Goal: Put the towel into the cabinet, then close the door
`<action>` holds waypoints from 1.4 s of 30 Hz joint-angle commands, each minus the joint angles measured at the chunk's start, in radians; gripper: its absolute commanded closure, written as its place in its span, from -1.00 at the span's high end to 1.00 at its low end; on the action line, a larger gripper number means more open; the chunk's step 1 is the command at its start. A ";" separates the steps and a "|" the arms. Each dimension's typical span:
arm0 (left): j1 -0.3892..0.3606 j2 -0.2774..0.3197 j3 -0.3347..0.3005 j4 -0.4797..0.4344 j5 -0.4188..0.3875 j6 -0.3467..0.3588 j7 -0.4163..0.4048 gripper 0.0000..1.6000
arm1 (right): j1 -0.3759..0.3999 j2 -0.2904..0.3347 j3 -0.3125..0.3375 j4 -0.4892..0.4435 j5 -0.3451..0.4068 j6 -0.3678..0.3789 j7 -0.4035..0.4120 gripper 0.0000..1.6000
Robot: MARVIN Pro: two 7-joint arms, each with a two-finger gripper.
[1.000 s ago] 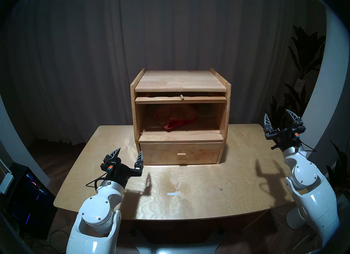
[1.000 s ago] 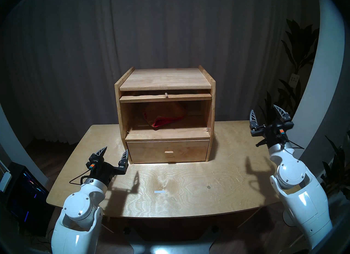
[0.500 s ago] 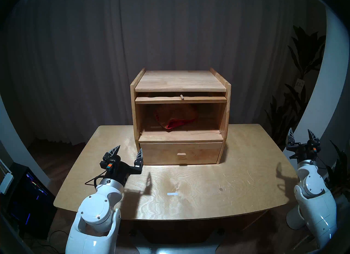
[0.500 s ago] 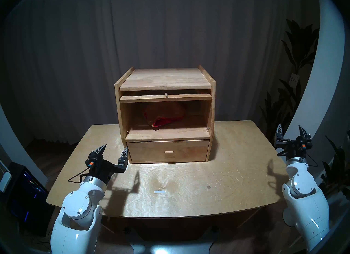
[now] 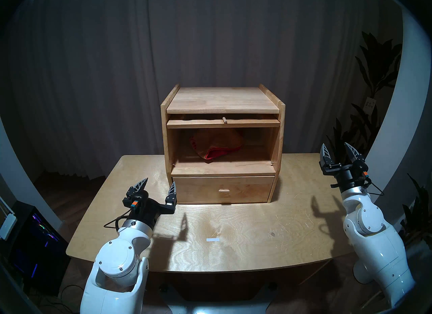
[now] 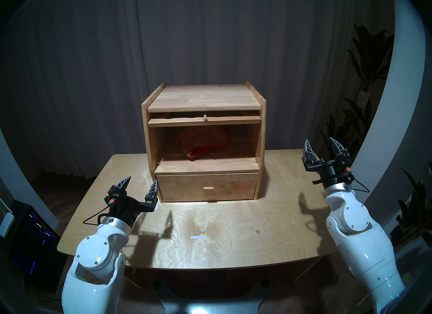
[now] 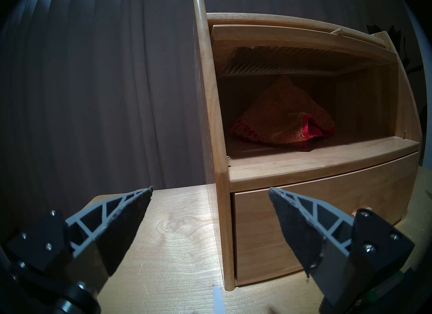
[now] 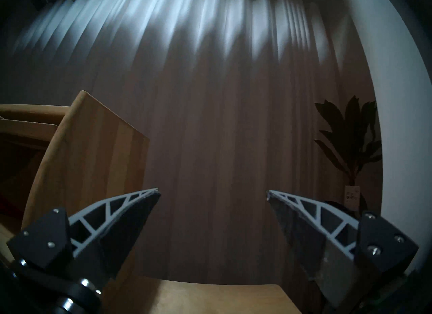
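The wooden cabinet [image 5: 222,98] stands at the back middle of the table. Its door [image 5: 198,124] is lifted and pushed in flat under the top, with only the front edge and peg knob [image 5: 224,120] showing. The towel [image 5: 215,144], orange-tan with red edges, lies crumpled inside the open compartment, as the left wrist view confirms [image 7: 282,117]. My left gripper [image 5: 160,181] hovers open and empty at the cabinet's front left corner, level with the drawer. My right gripper [image 5: 334,144] is open and empty above the table's far right edge, well right of the cabinet [image 8: 93,147].
The drawer [image 5: 223,189] under the compartment is shut. A small white strip [image 5: 213,239] lies on the table [image 5: 257,248] in front. A plant [image 5: 374,72] stands behind the right arm, and a lit computer case [image 5: 35,236] sits on the floor at left.
The right arm dropped down and outward to the right, then rose back to near the table's far right corner. The left gripper barely shifted. Towel and door are unchanged.
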 commanded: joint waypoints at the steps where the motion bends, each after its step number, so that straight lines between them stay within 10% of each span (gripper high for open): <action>1: 0.002 0.000 -0.001 -0.032 0.000 -0.007 0.001 1.00 | 0.115 0.030 -0.030 0.084 0.008 -0.072 0.082 1.00; 9: 0.004 -0.005 -0.002 -0.037 -0.005 -0.011 0.003 1.00 | 0.194 0.067 -0.108 0.172 -0.137 -0.077 0.148 1.00; 23: -0.025 0.046 0.046 -0.213 0.057 -0.218 -0.036 1.00 | 0.303 0.031 -0.159 0.275 -0.202 -0.130 0.178 1.00; 42: -0.215 0.295 -0.003 -0.101 0.540 -0.500 -0.189 1.00 | 0.360 -0.012 -0.164 0.344 -0.190 -0.131 0.181 1.00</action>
